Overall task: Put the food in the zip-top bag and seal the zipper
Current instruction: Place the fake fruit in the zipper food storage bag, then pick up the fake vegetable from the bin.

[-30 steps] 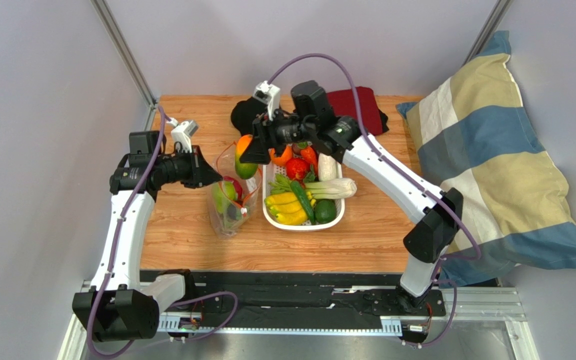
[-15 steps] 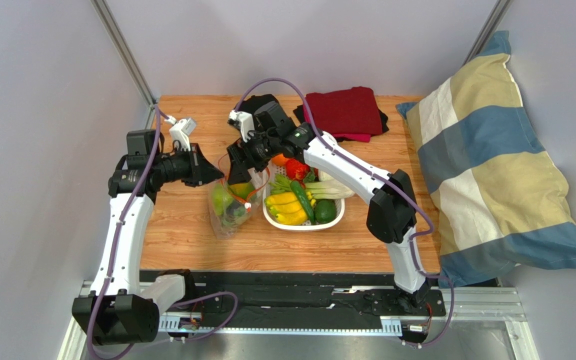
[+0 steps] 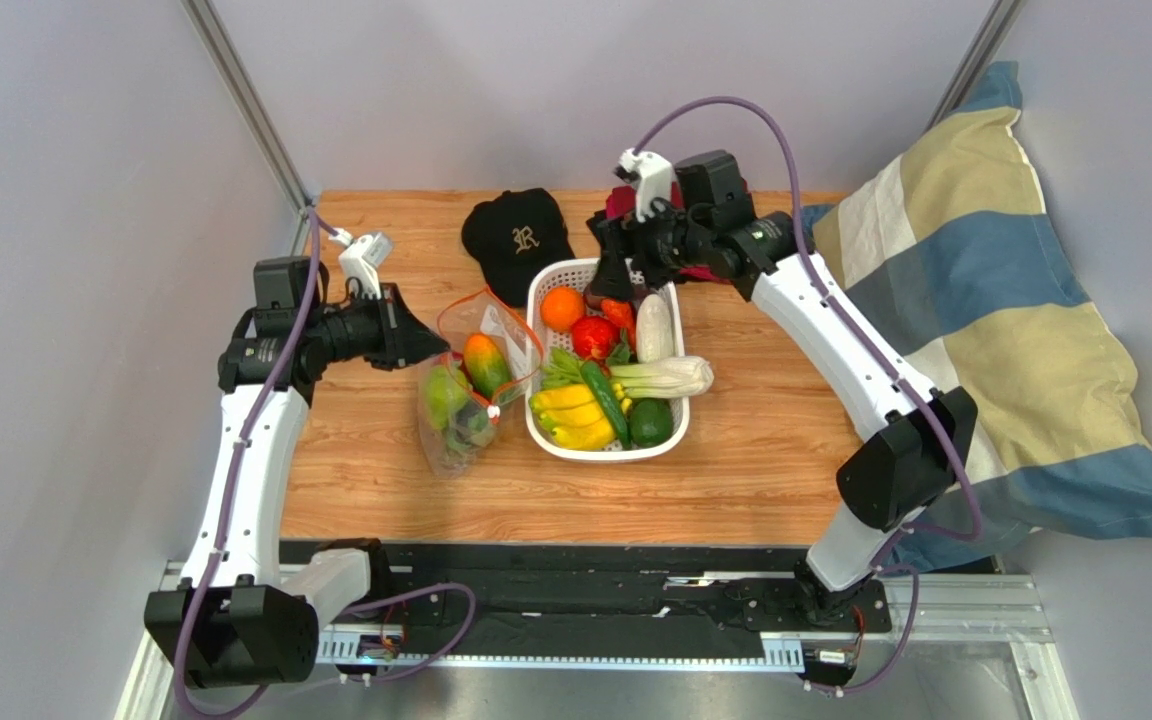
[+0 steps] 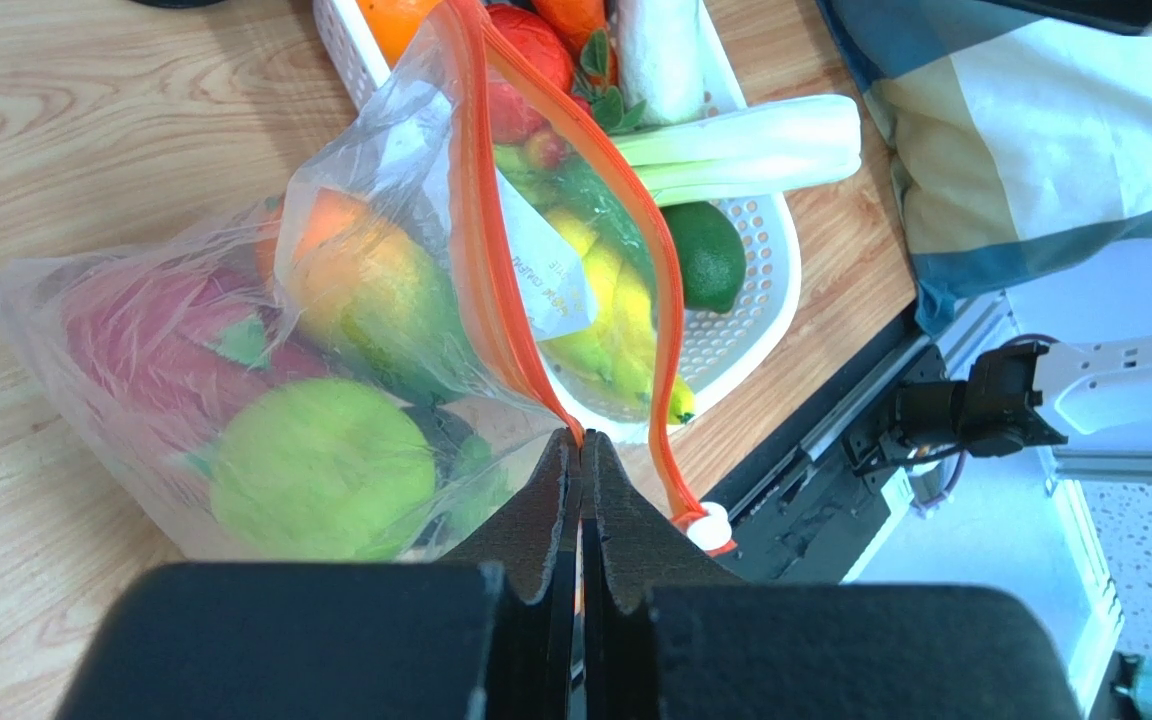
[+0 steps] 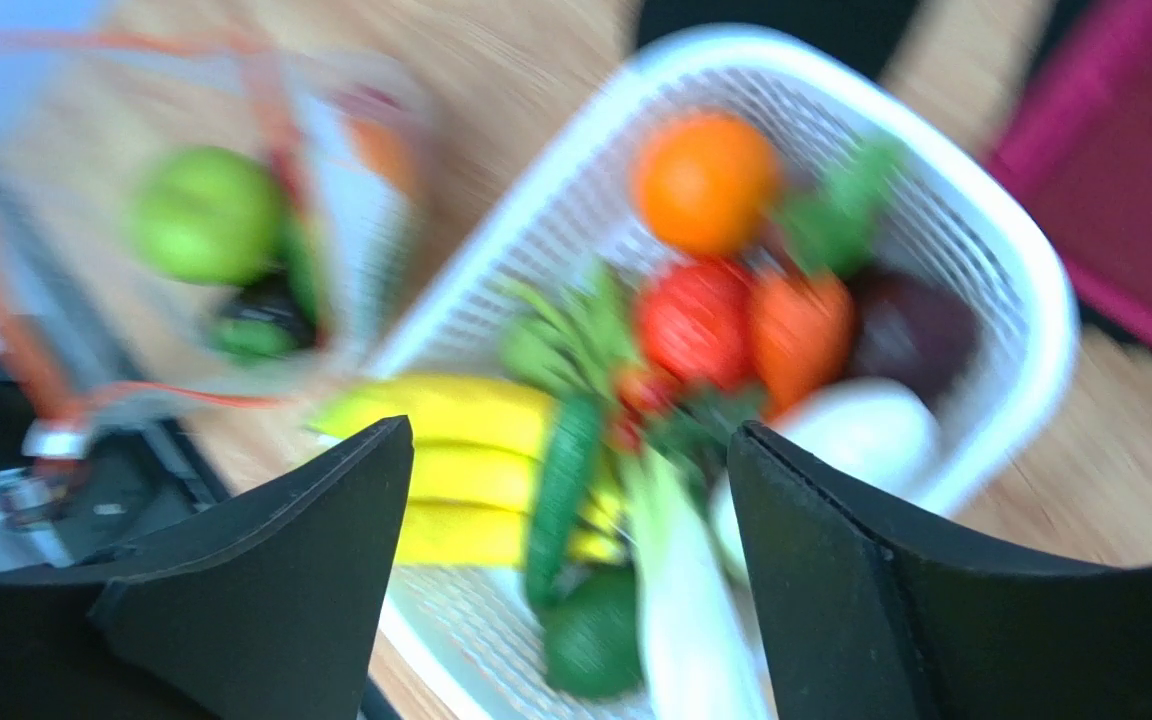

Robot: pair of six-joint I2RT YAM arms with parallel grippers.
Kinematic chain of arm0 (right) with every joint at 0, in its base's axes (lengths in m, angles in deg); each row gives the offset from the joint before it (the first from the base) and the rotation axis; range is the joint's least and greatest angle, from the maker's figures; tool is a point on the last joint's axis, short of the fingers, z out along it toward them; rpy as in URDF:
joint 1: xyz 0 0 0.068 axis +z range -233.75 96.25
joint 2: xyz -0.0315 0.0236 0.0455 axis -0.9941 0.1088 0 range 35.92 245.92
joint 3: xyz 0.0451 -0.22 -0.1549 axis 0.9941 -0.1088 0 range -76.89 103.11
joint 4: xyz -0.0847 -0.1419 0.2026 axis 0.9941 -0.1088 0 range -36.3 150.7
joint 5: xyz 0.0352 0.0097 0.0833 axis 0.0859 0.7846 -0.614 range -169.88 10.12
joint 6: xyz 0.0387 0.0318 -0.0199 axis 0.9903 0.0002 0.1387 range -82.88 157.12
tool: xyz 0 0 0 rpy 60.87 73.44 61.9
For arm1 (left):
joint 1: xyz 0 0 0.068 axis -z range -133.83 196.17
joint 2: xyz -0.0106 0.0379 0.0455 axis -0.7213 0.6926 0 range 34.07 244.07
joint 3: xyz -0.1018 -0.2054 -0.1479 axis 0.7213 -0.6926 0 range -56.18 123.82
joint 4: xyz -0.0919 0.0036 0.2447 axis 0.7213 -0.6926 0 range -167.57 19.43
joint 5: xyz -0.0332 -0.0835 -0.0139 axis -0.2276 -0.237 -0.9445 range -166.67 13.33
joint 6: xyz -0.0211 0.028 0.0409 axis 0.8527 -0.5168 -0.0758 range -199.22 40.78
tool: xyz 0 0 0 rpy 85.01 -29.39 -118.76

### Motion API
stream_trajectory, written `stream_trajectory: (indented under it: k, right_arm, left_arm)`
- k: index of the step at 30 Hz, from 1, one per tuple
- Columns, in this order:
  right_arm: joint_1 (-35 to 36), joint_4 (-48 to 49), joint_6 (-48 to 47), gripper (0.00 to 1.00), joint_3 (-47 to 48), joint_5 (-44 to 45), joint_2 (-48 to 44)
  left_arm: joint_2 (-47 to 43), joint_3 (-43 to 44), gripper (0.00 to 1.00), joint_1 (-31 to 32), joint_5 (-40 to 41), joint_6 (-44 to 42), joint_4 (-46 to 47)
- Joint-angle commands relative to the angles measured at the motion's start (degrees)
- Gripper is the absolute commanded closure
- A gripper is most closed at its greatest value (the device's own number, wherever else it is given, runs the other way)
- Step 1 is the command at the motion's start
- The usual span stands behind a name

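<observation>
The left pincer (image 4: 582, 447) is clamping the zip-top bag (image 4: 117, 300) by its zipper (image 4: 474, 255) while the right pincer (image 5: 564, 438) is hovering wide open, empty; any slip could collapse the mouth.

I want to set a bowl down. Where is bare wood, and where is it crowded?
Bare wood: the near strip in front of the zip-top bag and white basket, and the patch between basket and pillow. Crowded: the middle, where bag, basket and black cap huddle.

Orange-red zipper (image 4: 480, 255), white basket (image 4: 760, 293), blue-cream striped pillow (image 3: 973, 330).
</observation>
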Motion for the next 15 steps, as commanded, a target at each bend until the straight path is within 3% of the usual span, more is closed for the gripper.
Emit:
stream_trajectory:
  k: [1, 5, 15]
  right_arm:
    - [-1.78, -4.25, -6.2, 0.21, -6.69, 13.31, -0.53]
    - [-4.76, -3.82, -5.68, 0.22, -8.37, 16.48, 1.92]
    - [-7.67, -4.61, -3.83, 0.24, -2.92, 13.15, 12.91]
  left_arm:
    - [0.47, 0.65, 1.0, 0.08, -1.74, 0.26, 2.64]
    - [0.99, 0.65, 1.0, 0.17, -1.83, 0.69, 3.26]
    - [1.61, 1.27, 1.0, 0.08, -1.13, 0.7, 3.17]
